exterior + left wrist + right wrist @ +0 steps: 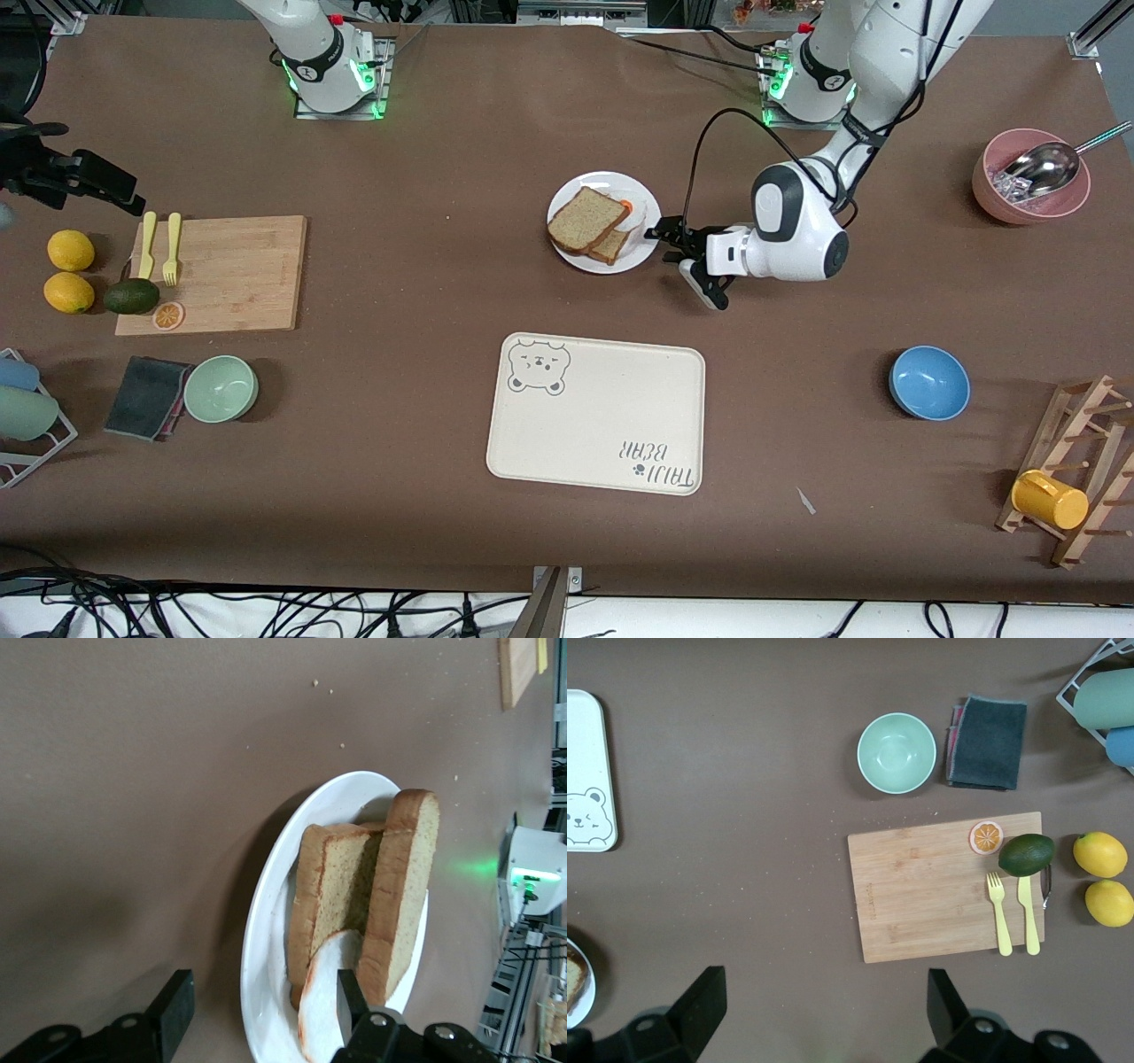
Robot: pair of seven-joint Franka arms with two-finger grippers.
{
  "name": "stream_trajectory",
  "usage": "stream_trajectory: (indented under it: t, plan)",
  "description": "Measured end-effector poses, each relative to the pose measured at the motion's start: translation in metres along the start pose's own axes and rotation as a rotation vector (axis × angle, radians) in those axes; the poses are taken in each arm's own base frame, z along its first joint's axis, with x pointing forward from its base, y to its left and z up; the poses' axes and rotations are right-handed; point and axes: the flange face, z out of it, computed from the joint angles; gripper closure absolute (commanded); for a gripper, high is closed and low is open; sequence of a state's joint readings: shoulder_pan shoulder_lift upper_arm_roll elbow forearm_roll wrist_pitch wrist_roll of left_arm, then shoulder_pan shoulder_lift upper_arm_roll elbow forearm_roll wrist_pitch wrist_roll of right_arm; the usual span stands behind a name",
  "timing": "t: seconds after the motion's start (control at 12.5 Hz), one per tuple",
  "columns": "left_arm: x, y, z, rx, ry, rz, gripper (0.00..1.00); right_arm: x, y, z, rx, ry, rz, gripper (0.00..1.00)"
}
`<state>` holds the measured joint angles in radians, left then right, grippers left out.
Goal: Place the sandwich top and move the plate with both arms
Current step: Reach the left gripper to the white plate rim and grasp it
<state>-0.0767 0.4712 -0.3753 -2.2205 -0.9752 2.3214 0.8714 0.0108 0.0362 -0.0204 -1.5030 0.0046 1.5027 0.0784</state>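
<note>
Straddling the plate (pixel 642 252) rim, left gripper (pixel 666 248) jaws spread w/ sandwich top (pixel 586 218) already on stack; next needs firm pinch, plus waiting right gripper (pixel 824 1005), jaws wide.

Brown matte table (pixel 443 151) fills nearly whole front view, surface speckled with pale crumbs; silver metal brackets (pixel 1088 37) at corners at robot-base end; dark frames and clutter above that edge, too dim to identify; tangle of black cables (pixel 177 607) on white floor strip along edge nearest front camera; light even, soft shadows under objects; green glow on tabletop
</note>
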Motion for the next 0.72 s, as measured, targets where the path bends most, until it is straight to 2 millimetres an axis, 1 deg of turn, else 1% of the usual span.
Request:
stream_trajectory:
  t: [0.08, 0.16, 0.24, 0.32, 0.48, 0.72]
  plan:
    - [-0.001, 0.004, 0.009, 0.002, 0.011, -0.011, 0.42, 0.000, 0.001, 0.000, 0.000, 0.001, 0.001, 0.00]
    - [-0.002, 0.008, 0.018, 0.009, 0.019, -0.016, 0.55, 0.000, 0.001, 0.000, 0.000, 0.001, 0.001, 0.00]
    - [-0.002, 0.011, 0.025, 0.014, 0.018, -0.017, 0.73, 0.000, 0.001, 0.000, 0.000, 0.001, 0.001, 0.00]
    - [-0.003, 0.011, 0.030, 0.020, 0.015, -0.017, 0.86, 0.000, 0.001, 0.000, 0.000, 0.001, 0.001, 0.00]
    - [-0.005, 0.005, 0.033, 0.024, 0.014, -0.028, 0.99, 0.000, 0.001, 0.000, 0.000, 0.001, 0.001, 0.00]
    - [-0.006, 0.002, 0.032, -0.001, 0.012, -0.037, 1.00, 0.000, 0.001, 0.000, 0.000, 0.001, 0.001, 0.00]
